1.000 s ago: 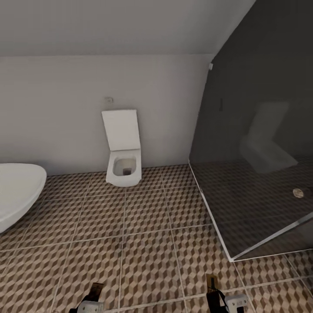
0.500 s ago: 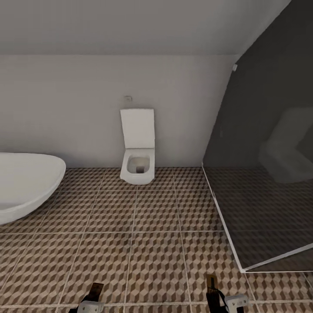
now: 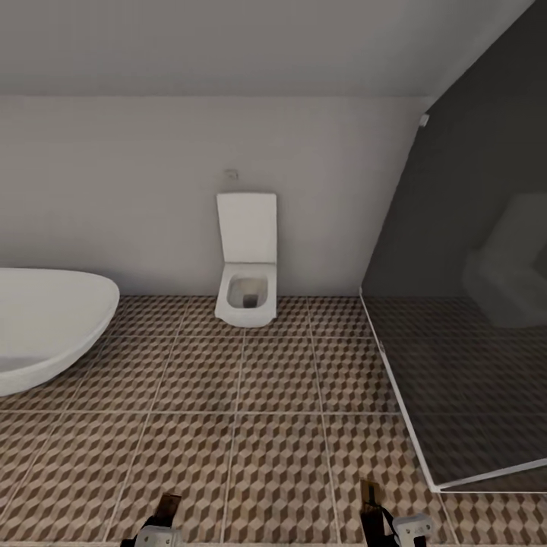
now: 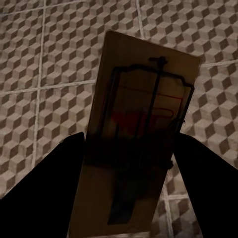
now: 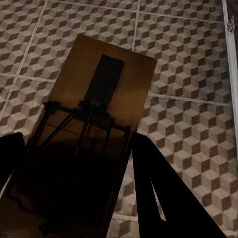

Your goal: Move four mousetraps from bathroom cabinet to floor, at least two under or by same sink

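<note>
I am carrying two mousetraps, one per arm. The left mousetrap point(image 4: 136, 134) is lying flat between the dark fingers of the left gripper point(image 4: 129, 163), its wire bail and red mark facing the wrist camera; the fingers are clenched on its near end so that the board is projecting forward over the tiles. The right mousetrap point(image 5: 87, 148) is being held the same way by the right gripper point(image 5: 74, 188), with its dark plate and spring wire uppermost. I judge this flat, end-on grasp to be keeping each board level for laying it down. In the head view both grippers are sitting low at the picture's lower edge, left point(image 3: 163, 524) and right point(image 3: 380, 520), well above the bathroom floor point(image 3: 273, 425).

Count: two traps in hand, none lying on the tiles in view. Beyond them I am facing one white toilet point(image 3: 247, 281) against the back wall, one oval bathtub point(image 3: 45, 327) on my left, and one dark glass shower screen point(image 3: 471, 304) on my right. The sink and the remaining two traps must be sought elsewhere.
</note>
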Motion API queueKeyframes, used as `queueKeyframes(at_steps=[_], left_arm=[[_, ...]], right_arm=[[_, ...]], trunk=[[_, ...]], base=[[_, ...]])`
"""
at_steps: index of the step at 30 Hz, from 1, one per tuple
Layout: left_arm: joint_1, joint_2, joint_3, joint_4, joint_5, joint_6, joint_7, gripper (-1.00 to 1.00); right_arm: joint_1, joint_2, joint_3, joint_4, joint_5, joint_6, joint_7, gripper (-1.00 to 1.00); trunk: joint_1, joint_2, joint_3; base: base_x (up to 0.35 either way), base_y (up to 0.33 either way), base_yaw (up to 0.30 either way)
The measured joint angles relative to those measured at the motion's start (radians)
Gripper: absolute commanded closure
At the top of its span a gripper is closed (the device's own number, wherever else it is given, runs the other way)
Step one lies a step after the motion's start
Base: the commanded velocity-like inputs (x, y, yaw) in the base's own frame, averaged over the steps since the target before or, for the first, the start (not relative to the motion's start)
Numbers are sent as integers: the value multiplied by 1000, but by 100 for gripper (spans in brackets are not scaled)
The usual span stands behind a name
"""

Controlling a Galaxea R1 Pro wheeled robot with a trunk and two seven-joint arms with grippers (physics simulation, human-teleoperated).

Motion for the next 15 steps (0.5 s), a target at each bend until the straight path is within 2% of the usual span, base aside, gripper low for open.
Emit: queueKeyframes(at_steps=[15], left_arm=[[0, 0, 0, 0, 0, 0, 0, 100]], right_arm=[[0, 0, 0, 0, 0, 0, 0, 100]], trunk=[[0, 0, 0]], base=[[264, 19, 0]])
